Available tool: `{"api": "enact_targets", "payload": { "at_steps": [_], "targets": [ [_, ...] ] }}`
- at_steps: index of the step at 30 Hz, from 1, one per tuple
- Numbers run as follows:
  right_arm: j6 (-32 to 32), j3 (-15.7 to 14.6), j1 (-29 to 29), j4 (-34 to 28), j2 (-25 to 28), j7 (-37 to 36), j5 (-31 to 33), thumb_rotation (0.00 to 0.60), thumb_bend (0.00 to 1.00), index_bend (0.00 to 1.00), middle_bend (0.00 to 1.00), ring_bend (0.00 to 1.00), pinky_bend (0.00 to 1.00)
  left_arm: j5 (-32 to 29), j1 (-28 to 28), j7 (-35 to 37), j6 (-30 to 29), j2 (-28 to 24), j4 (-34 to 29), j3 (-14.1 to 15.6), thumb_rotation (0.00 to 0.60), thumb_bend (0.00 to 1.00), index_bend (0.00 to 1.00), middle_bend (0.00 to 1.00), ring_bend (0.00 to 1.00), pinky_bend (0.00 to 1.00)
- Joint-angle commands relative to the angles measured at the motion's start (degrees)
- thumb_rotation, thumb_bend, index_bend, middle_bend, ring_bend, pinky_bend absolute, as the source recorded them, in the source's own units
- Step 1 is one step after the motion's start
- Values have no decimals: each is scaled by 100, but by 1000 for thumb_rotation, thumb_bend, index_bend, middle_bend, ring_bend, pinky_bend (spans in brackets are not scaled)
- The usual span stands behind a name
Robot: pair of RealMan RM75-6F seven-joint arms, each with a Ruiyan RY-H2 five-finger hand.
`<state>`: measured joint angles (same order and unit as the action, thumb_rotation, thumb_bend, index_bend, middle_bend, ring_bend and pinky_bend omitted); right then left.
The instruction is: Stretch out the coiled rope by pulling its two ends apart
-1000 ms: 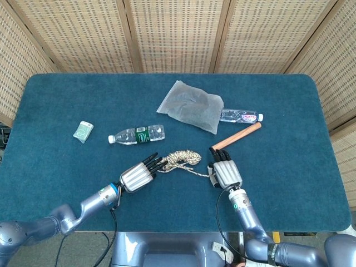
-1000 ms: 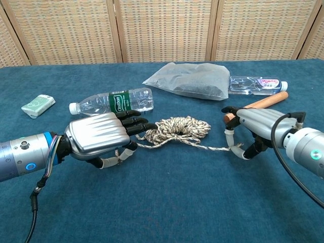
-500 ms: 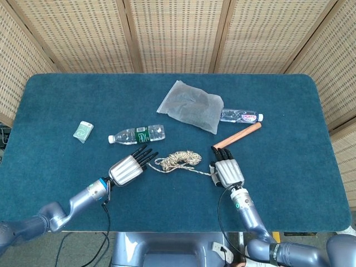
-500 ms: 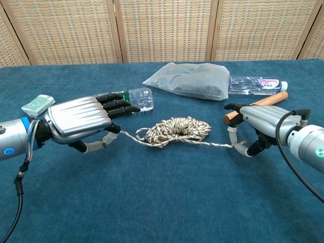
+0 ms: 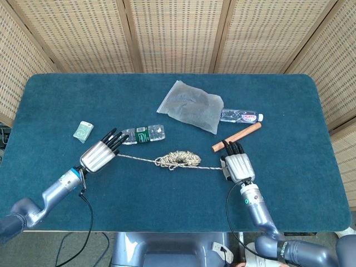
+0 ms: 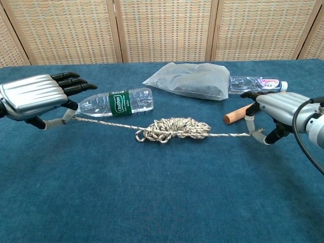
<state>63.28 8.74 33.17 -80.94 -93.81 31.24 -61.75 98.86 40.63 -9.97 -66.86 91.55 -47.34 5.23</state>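
A beige twisted rope (image 5: 178,159) (image 6: 172,129) lies in a small bunch at the table's middle, with a taut strand running out each side. My left hand (image 5: 100,153) (image 6: 38,96) pinches the left end, over by the green-labelled bottle. My right hand (image 5: 237,163) (image 6: 273,109) pinches the right end, just in front of the wooden stick. Both strands hang slightly above the cloth.
A green-labelled water bottle (image 5: 139,134) (image 6: 117,101) lies behind the left strand. A wooden stick (image 5: 238,136) (image 6: 237,115), a second bottle (image 5: 240,117) (image 6: 255,84) and a grey bag (image 5: 191,105) (image 6: 190,81) are at the back right. A small green packet (image 5: 83,131) lies at the left.
Both hands moved outward, the left far to the left, the right a little rightward. The strands have drawn taut and the coil has stayed about the same size.
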Motion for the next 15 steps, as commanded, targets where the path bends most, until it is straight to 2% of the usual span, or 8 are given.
{"api": "enact_targets", "payload": {
  "at_steps": [1,9,15],
  "targets": [
    [20,0,-23,48,70,37,29,600,454,719,0,0,0,-23,-94,168,-56,-1,252,43,600,438,822,0,0,0],
    [30,-33,-142,186,343,-89,36,600,453,719,0,0,0,-201,-399,834,-184,36,1088,59,600,440,826,0,0,0],
    [-2,-40,-186,274,420,-190,41,600,453,719,0,0,0,-252,-495,1124,-226,68,1428,57,600,443,826,0,0,0]
  ]
}}
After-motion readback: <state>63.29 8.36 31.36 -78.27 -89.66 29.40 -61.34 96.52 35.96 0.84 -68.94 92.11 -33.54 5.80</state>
